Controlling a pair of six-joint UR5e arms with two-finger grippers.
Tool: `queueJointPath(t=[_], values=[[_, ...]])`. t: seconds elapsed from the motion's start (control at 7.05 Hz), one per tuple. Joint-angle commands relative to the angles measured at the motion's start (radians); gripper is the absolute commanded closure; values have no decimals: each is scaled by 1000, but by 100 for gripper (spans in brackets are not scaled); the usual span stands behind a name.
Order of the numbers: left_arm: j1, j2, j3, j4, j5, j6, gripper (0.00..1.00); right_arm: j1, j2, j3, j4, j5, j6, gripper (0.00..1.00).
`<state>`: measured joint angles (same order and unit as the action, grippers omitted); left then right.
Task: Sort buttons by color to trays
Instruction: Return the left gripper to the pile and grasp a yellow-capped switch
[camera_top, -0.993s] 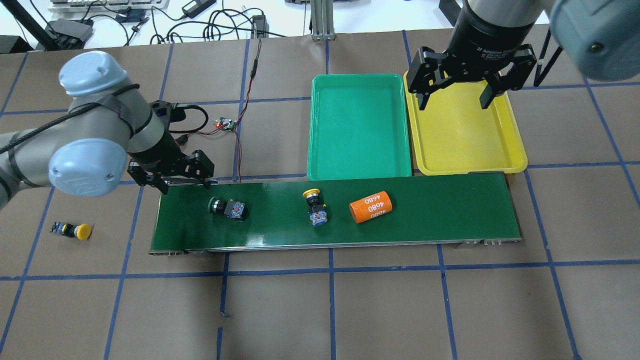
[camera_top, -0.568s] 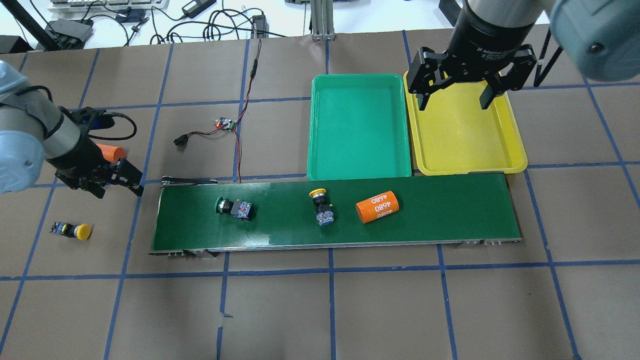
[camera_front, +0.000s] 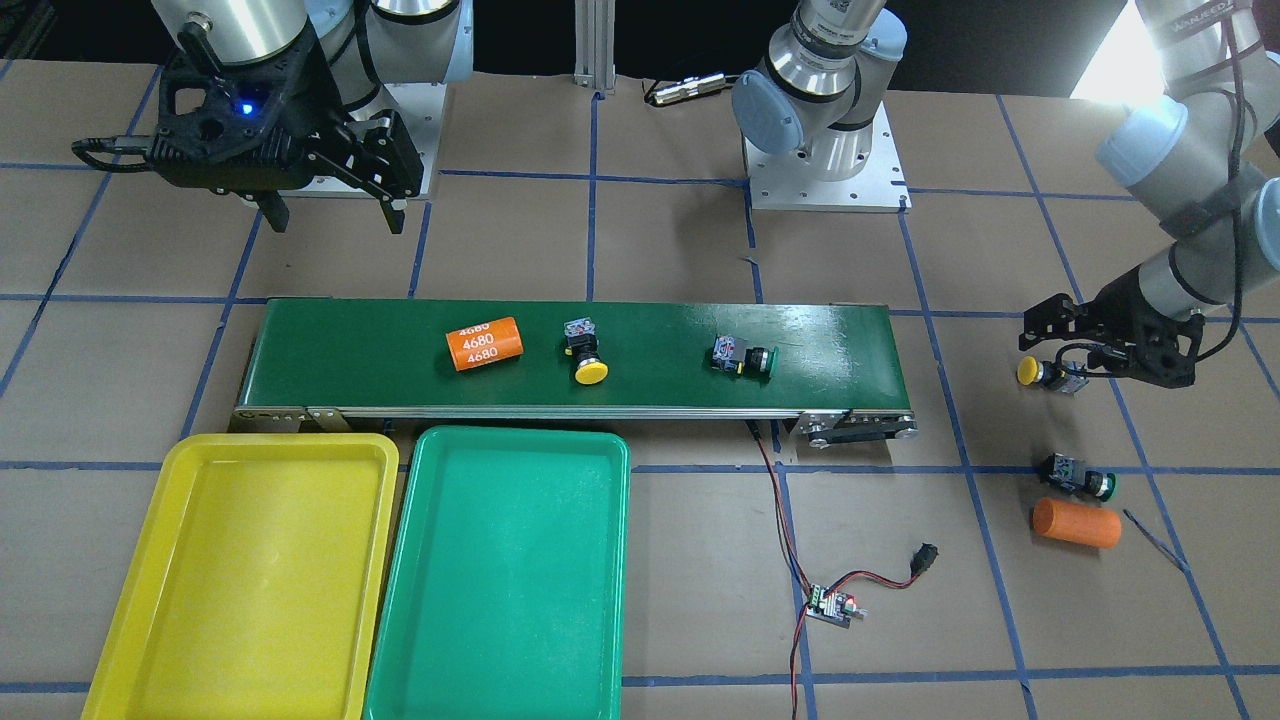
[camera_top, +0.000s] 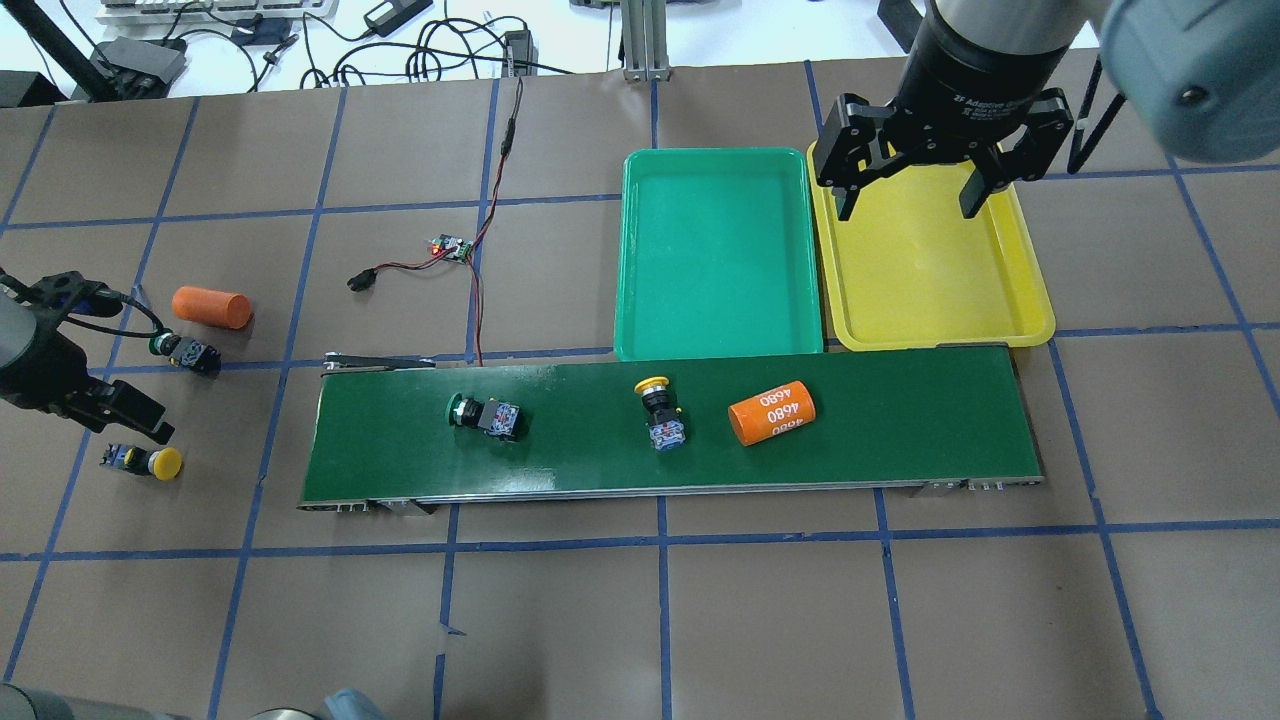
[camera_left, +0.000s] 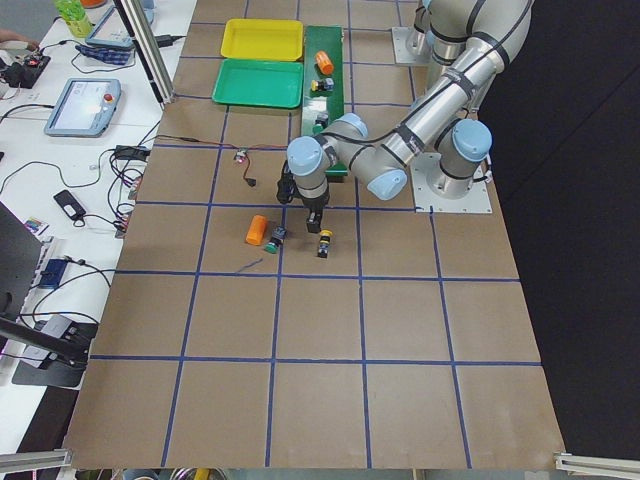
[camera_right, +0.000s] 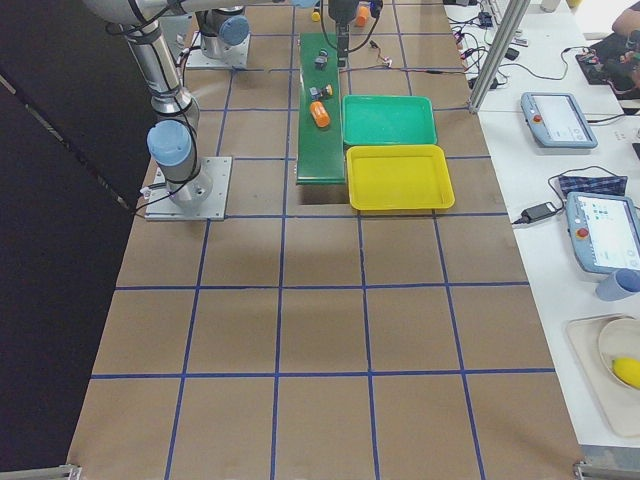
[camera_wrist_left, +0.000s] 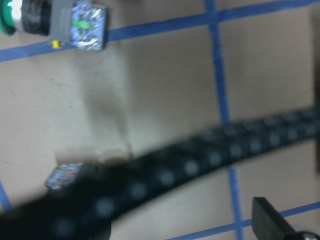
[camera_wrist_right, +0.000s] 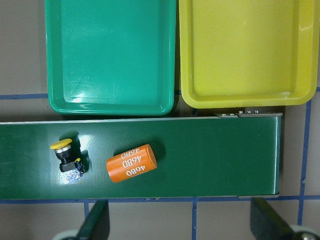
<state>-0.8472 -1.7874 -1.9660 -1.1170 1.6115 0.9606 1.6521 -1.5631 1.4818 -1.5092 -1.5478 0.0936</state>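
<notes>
**Sorting station, overhead and front views.** We found the left gripper (camera_front: 1105, 350) spread wide and holding nothing. It hung low over the table beyond the belt's end, just beside the yellow-capped button on the table (camera_top: 145, 460). In its wrist view a blurred cable hid one finger. The green-capped button on the table (camera_top: 185, 352) lay near, just beside the plain orange cylinder (camera_top: 210, 307).

On the conveyor belt (camera_top: 900, 420) we counted three things, all on their sides and apart from one another. Toward the trays' end, these were the green-capped button on the belt (camera_top: 485, 414), the yellow-capped button on the belt (camera_top: 660, 410) and the orange cylinder marked 4680 (camera_top: 770, 413).

The green tray (camera_top: 715, 250) and the yellow tray (camera_top: 930, 290) sat side by side along the belt's edge away from the robot. The right gripper (camera_top: 908, 205) hung high over the yellow tray's end of the station, its fingers likewise wide apart and holding nothing. The circuit board (camera_top: 450, 247) lay on the table beyond the belt.
</notes>
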Motion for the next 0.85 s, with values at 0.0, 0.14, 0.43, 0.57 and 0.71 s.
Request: queueJointPath(t=[0.0, 0.14, 0.43, 0.57, 0.71], values=[[50, -53, 4, 34, 2, 66, 0, 0, 0, 0, 0, 0, 0, 0], [51, -62, 7, 51, 5, 69, 0, 0, 0, 0, 1, -2, -2, 0], [51, -79, -5, 80, 4, 72, 0, 0, 0, 0, 3, -2, 0, 0], [51, -89, -5, 80, 2, 69, 0, 0, 0, 0, 3, -2, 0, 0], [51, -99, -5, 80, 2, 69, 0, 0, 0, 0, 3, -2, 0, 0]])
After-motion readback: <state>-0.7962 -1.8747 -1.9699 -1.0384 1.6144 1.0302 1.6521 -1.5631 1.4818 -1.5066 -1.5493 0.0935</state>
